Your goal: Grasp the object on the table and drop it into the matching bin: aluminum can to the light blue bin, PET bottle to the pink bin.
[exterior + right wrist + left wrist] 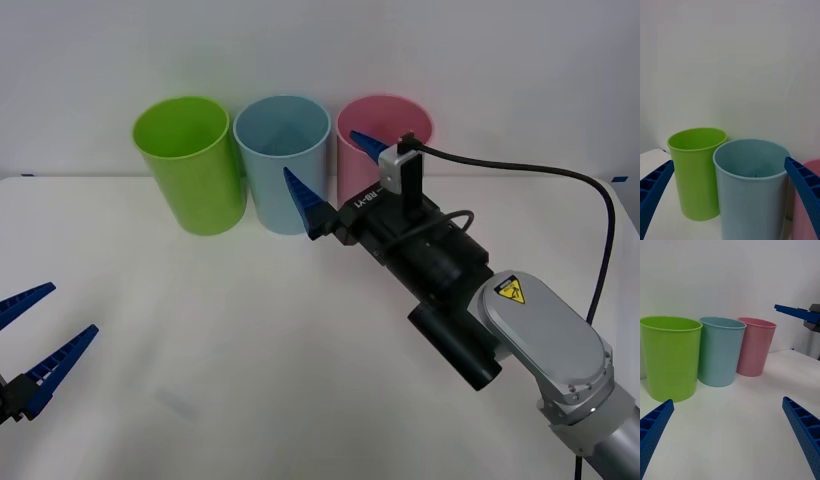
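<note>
Right gripper (pixel 322 153) hangs over the far part of the table (pixel 250 330), just in front of the light blue bin (pixel 280 170) and the pink bin (pixel 395 120), at about rim height. Jaws spread wide, nothing between them. In the right wrist view the light blue rim sits between the two fingers.

Left gripper (pixel 72 310) is parked raised at the table's left edge, jaws wide apart, empty.

Bins stand upright in a row along the far edge: lime green bin (pixel 190 170), light blue, pink, nearly touching.

Aluminum can: cannot tell where it is. My guess is inside the light blue bin, whose floor is hidden below the rim line. So heading and long axis can't be read either; the axis runs tab to base, upright or tipped unknown.

Handling, judged from the task: an empty can is light, thin-walled, smooth and slippery, and dents under a hard pinch. Best hold is mid-body across the diameter, with moderate squeeze.
</note>
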`<state>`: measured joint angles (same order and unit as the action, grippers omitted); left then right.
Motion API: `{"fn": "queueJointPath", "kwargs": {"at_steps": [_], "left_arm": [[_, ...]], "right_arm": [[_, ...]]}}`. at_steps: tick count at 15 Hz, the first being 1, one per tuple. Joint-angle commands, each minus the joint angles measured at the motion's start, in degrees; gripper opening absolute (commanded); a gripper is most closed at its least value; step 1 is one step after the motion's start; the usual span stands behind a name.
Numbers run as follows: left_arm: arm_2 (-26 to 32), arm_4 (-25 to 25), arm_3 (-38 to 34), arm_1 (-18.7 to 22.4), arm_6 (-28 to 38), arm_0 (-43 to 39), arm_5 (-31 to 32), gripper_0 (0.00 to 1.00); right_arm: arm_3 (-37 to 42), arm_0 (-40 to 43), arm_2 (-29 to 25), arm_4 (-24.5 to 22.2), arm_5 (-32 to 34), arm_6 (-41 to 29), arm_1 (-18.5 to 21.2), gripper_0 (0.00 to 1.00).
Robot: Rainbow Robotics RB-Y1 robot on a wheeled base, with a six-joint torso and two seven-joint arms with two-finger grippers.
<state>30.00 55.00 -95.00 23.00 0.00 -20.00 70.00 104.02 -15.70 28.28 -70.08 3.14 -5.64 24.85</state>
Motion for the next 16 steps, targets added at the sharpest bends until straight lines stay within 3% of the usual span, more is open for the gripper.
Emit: {"fn": "queueJointPath", "kwargs": {"at_steps": [1,10,16], "left_arm": [[0.0,0.0,0.0,0.0,0.0,0.0,0.0,1.00],[0.0,0.0,0.0,0.0,0.0,0.0,0.0,1.00],[0.0,0.0,0.0,0.0,0.0,0.0,0.0,1.00]], "right_arm": [[4.1,5.1,-3.3,0.8,5.1,0.2,2.7,1.00],[6.9,21.2,-20.0,2.9,29.2,4.9,3.4,1.00],[6.9,28.5,-29.2,4.2,40.8,8.6,3.4,1.00]]}}
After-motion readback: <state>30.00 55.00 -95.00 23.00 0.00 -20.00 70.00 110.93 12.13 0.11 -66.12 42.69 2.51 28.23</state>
